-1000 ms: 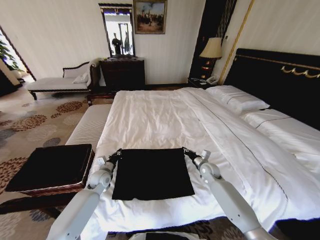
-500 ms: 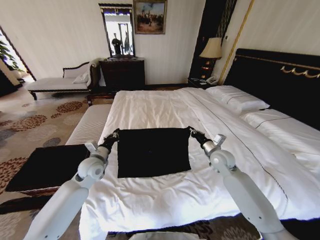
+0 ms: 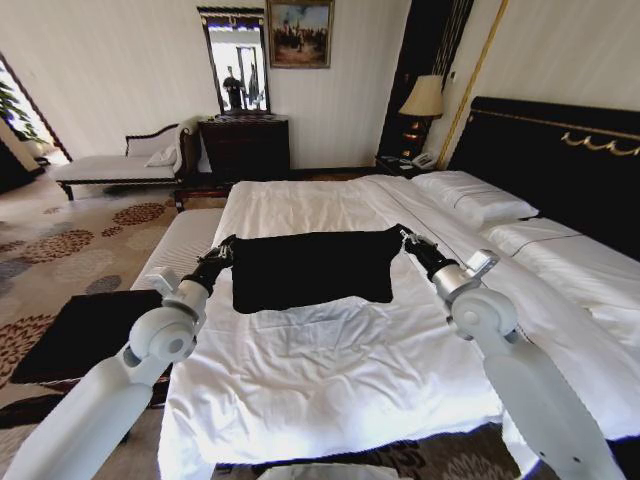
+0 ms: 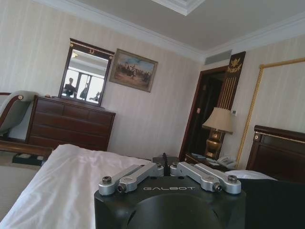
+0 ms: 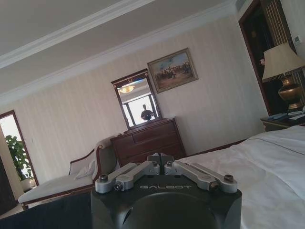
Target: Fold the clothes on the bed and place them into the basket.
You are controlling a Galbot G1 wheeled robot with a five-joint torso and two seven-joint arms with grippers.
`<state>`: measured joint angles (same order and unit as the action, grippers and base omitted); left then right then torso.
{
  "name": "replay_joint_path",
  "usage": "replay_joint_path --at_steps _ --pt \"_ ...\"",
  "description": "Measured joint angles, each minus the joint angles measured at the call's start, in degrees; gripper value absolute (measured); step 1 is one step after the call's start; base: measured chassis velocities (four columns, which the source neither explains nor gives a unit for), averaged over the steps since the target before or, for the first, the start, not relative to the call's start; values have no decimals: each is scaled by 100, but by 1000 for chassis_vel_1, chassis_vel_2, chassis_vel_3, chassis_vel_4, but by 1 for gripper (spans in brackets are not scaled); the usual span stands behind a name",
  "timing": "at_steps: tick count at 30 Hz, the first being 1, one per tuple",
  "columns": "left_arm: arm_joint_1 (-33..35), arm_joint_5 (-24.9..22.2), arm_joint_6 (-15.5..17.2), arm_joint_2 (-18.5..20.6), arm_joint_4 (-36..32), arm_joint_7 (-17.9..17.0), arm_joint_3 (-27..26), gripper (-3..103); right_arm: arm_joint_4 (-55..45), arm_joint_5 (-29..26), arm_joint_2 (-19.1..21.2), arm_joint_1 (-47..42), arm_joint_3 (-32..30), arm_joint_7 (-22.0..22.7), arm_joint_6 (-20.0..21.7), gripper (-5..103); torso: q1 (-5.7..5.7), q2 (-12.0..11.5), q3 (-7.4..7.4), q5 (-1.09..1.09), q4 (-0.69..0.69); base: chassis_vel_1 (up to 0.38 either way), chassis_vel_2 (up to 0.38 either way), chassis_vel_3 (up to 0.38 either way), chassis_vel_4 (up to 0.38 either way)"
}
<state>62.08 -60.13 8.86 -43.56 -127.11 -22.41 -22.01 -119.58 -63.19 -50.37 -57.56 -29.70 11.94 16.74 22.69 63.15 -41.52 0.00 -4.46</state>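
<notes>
The clothes (image 3: 310, 270) are a black shirt, folded into a flat panel and hanging stretched between my two grippers above the white bed (image 3: 320, 370). My left gripper (image 3: 222, 252) is shut on its left top corner and my right gripper (image 3: 408, 240) on its right top corner. In the left wrist view the left gripper (image 4: 164, 163) is closed, with black cloth (image 4: 279, 202) beside it. The right wrist view has the right gripper (image 5: 161, 159) closed too, with the cloth (image 5: 47, 212) alongside. The basket (image 3: 85, 335), with its black top, stands on the near end of the bench left of the bed.
A white striped bench (image 3: 180, 250) runs along the bed's left side, under and beyond the basket. Pillows (image 3: 475, 200) and the black headboard (image 3: 560, 160) are at the right. A chaise longue (image 3: 115, 165), a dark dresser (image 3: 245, 145) and a lamp (image 3: 425, 100) line the far wall.
Both arms have lifted the shirt off the sheet and carried it farther up the bed. It lay flat near the front edge and now hangs between the grippers.
</notes>
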Motion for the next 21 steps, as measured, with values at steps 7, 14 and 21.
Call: replay_joint_path --at_steps 7,14,21 --pt "1526 232 -17 -104 -860 52 -838 0 -882 -191 39 -1133 -584 56 83 0 0 0 0 1 -2 0 0 0 0" --pt "3445 579 -74 -605 -1664 255 -2143 0 -2356 -236 -87 -2655 -1636 151 147 0 -2 2 1 -2 0 0 0 0 0" --pt "3771 750 -84 -816 -1661 234 -2000 0 -2434 -800 -257 -2810 -1813 415 376 0 -2 2 1 2 1 0 0 0 0"
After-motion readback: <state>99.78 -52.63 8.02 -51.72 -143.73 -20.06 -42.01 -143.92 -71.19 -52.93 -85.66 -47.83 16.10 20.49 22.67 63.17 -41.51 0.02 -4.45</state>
